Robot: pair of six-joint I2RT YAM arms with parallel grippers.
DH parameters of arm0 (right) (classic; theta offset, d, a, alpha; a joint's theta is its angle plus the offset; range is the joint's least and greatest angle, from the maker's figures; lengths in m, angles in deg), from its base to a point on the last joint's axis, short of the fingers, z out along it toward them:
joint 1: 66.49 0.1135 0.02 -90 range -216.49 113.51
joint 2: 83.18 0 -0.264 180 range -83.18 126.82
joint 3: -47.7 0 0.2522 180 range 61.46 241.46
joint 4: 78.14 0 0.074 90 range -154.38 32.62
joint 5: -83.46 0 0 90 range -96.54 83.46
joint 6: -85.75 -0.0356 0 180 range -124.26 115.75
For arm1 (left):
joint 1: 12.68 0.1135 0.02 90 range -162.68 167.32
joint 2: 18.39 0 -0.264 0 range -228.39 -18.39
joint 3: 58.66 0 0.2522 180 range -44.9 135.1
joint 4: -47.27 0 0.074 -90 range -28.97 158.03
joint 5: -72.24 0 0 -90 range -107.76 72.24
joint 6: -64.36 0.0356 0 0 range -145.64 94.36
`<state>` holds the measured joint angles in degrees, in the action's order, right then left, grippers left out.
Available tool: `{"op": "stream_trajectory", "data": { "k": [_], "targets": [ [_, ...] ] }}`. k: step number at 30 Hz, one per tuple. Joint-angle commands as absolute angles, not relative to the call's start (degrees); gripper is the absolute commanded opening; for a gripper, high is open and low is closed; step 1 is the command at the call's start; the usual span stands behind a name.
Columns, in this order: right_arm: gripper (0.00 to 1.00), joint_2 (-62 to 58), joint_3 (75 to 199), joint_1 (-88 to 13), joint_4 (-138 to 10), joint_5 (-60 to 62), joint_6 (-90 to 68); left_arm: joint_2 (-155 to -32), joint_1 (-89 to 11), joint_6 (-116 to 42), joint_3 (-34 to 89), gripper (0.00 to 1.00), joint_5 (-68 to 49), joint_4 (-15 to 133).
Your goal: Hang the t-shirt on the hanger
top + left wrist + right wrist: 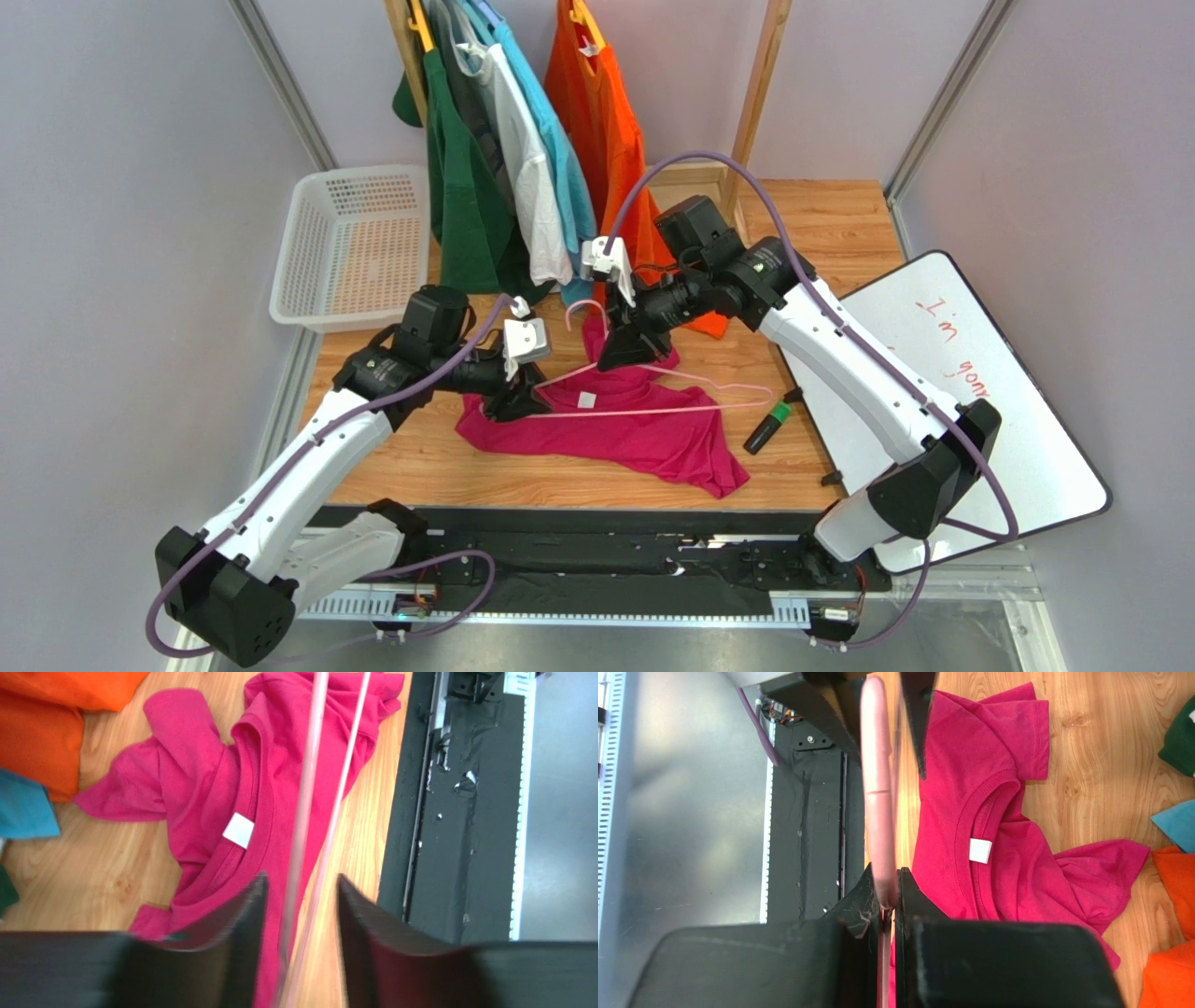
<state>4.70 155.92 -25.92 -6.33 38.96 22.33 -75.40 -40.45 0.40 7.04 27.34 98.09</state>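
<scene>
A magenta t-shirt [631, 434] lies crumpled on the wooden counter [421, 462], over it the left hand [298, 896] stands spread around the thin pink hanger [659, 394] while the right hand [887, 885] pinches that hanger's wire, and at the far left sits a white mesh basket [358, 252].

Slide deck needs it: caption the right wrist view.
Right hand clamped on the pink hanger over the magenta t-shirt lying on the wooden table.

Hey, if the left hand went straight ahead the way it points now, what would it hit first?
The hanger: its wires run between the fingers of the open left hand. Past them lies the crumpled t-shirt, probably next, though depth is unclear.
</scene>
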Motion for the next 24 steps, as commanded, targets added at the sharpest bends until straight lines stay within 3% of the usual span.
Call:
{"op": "stream_trajectory", "data": {
  "k": [1,3,6,11,15,24],
  "targets": [
    [0.0,1.9,154.45,-30.08,-4.27,39.34,27.72,-74.38,-36.26,0.37,8.8,0.65,26.27,100.4],
    [0.0,1.38,153.58,-32.29,-1.46,38.03,30.62,-73.41,-27.33,0.55,7.4,0.68,30.04,101.02],
    [0.0,1.72,153.57,-36.08,3.02,36.97,36.25,-74.8,-22.53,9.05,7.39,0.69,29.54,105.4],
    [0.0,5.06,155.15,-40.38,8.22,35.74,40.83,-77.88,-22.35,22.43,5.11,0.64,26.27,104.37],
    [0.0,7.78,156.9,-42.67,8.4,36.09,40.75,-89.53,-23.05,25.51,8.52,0.57,26.63,104.09],
    [0.0,13.93,161.04,-42.85,10.68,40.66,38.99,-107.75,-27.79,36.32,17.14,0.62,23.9,104.89]
  ]
}}
